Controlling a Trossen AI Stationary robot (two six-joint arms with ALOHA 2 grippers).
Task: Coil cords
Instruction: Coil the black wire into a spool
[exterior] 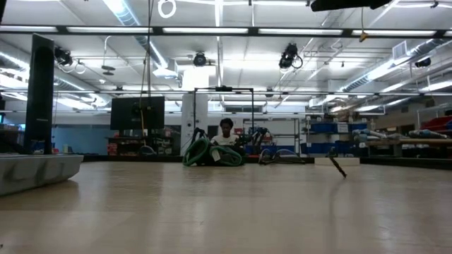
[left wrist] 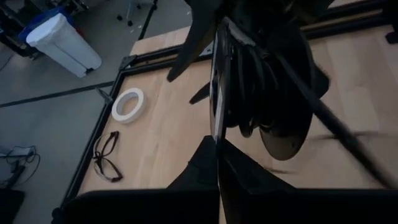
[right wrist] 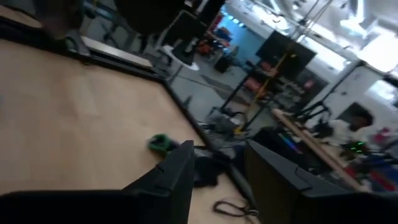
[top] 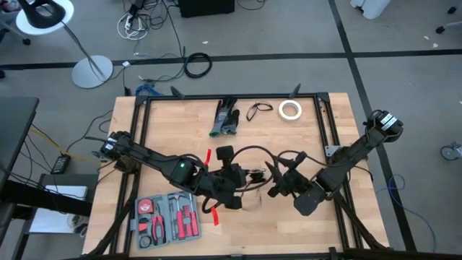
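Observation:
In the left wrist view a compact round bundle of thin black cord [left wrist: 252, 81] stands on edge above the wooden table [left wrist: 168, 124], with my left gripper [left wrist: 217, 158] shut on it. A loose tail [left wrist: 348, 140] runs off from the bundle. From above, the left gripper [top: 232, 179] sits mid-table and a black cord loop [top: 253, 148] arcs across to my right gripper [top: 276, 184]. The right gripper [right wrist: 217, 177] stands open beside the bundle with nothing between its fingers. My left gripper pinches the cord bundle's lower edge [left wrist: 217, 134] between its two shut fingers, which slant down from the table's left. The bundle stands on edge above the fingertips, lifted clear of the table, and its tail hangs off slack.
A white tape roll [top: 290, 110], a pair of glasses [top: 258, 110] and dark gloves [top: 226, 118] lie along the far edge. An open tool case [top: 167, 217] sits near left. A black frame rail [top: 231, 99] borders the table.

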